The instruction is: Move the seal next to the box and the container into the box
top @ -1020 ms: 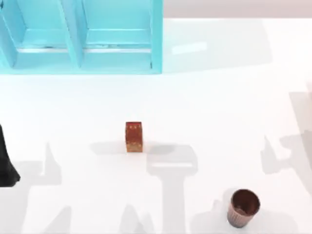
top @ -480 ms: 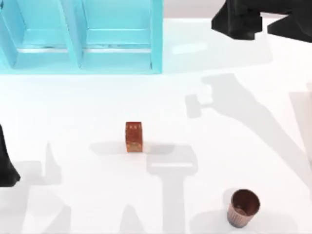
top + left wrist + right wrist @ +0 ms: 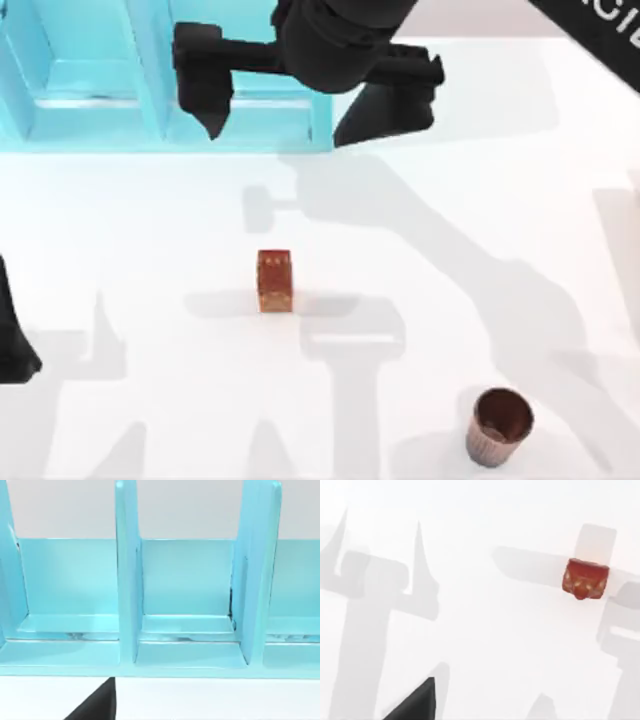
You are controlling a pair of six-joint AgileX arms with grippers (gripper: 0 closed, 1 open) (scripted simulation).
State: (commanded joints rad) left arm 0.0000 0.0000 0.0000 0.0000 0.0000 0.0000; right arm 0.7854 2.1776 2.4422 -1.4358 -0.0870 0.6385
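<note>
The seal (image 3: 275, 281) is sitting near the middle of the bench (image 3: 480, 200), in front of the box (image 3: 165, 75) at the far left. The container (image 3: 498, 427) is standing at the near right, well apart from both.

We see the seal (image 3: 274, 281), a blocky rust-orange figure flecked with pale specks, standing near the centre of the bench (image 3: 450, 200). The container (image 3: 498, 427), a round ribbed cup with a dark reddish-brown inside, stands upright well apart, at the seal's four o'clock. The turquoise box (image 3: 140, 110) sits at eleven o'clock.
</note>
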